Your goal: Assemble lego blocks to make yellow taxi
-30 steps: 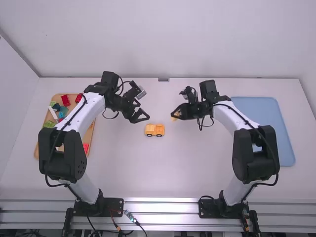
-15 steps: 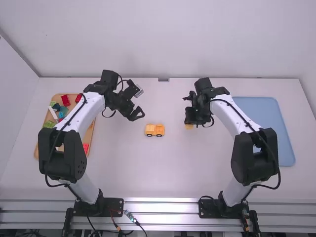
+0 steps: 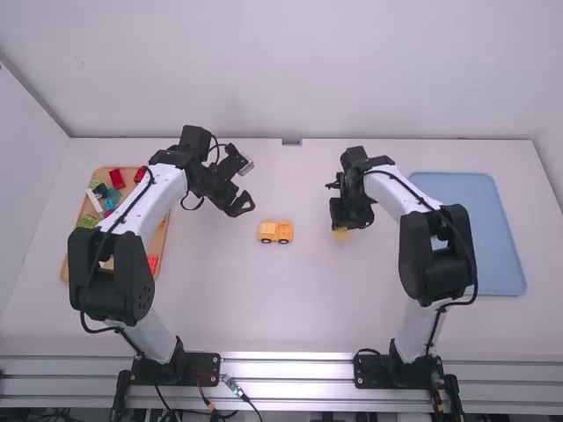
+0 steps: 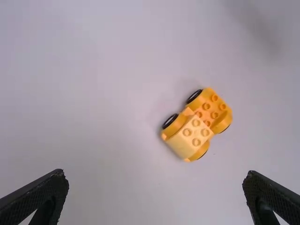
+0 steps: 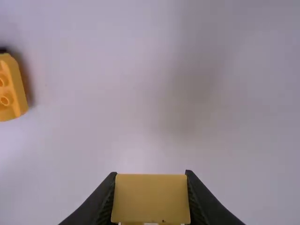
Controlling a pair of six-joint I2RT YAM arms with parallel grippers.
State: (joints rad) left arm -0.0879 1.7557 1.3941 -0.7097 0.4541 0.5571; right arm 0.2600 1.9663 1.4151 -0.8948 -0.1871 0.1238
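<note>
White links, blk joints, blk cables

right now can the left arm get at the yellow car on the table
Probably yes: the left gripper is open and empty, close to the yellow car, with nothing seen between them. The right gripper, holding a yellow block, is on the car's far side, so it looks out of the way.

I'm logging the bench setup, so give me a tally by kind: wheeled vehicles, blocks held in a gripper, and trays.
Wheeled yellow vehicle: 1
Yellow block held in the right gripper: 1
Trays, wooden tray and blue tray: 2
Total: 4
</note>
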